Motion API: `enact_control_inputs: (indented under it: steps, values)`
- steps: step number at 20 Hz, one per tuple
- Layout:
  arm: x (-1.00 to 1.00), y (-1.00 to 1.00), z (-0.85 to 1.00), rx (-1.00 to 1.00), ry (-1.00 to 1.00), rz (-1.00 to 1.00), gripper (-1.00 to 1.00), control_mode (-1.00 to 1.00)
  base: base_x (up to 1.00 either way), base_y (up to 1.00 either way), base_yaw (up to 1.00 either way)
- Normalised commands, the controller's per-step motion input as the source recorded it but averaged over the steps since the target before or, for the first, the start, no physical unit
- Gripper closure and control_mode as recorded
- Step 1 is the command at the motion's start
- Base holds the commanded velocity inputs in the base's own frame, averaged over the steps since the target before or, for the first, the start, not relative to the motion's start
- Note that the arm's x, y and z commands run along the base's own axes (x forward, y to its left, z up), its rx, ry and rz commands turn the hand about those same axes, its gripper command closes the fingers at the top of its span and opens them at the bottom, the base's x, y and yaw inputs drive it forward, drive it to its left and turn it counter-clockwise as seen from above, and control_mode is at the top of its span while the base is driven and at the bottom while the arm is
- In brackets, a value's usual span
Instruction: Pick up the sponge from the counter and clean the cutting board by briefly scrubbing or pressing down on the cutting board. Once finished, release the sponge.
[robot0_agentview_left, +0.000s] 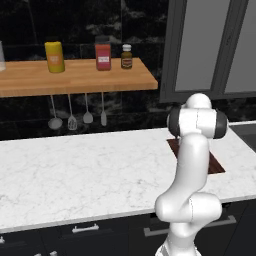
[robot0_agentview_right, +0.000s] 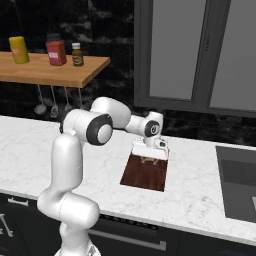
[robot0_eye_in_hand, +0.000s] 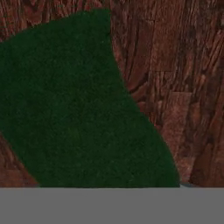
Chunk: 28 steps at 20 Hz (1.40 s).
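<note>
Sponge in closed claw, low over cutting board.

Flat reddish-brown rectangular cutting board on white marble-veined surface, near back edge. Dark green sponge block lying on board. Wooden wall shelf above surface, left of board.

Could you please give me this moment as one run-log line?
phase: scrubbing | end effector: shut on sponge | sponge: pressed on cutting board
</note>
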Motion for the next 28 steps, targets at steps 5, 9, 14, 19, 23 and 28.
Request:
enact_control_inputs:
  steps: [5,9,14,19,23,28]
  values:
    - [-0.97,-0.05,-0.44,0.0,0.08,0.0,1.0,-1.0,0.0,0.0,0.0]
    - [-1.0,0.0,-0.36,0.0,0.05,0.0,1.0,-1.0,0.0,0.0,0.0]
    - [-0.97,0.0,-0.21,0.0,0.0,0.0,1.0,-1.0,0.0,0.0,0.0]
    - [-0.87,0.04,-0.12,0.0,0.0,0.0,1.0,-1.0,0.0,0.0,0.0]
    - [-0.47,0.15,-0.02,0.0,0.0,0.0,1.0,-1.0,0.0,0.0,0.0]
    - [-0.07,0.14,0.41,0.05,-0.09,0.0,1.0,-1.0,0.0,0.0,0.0]
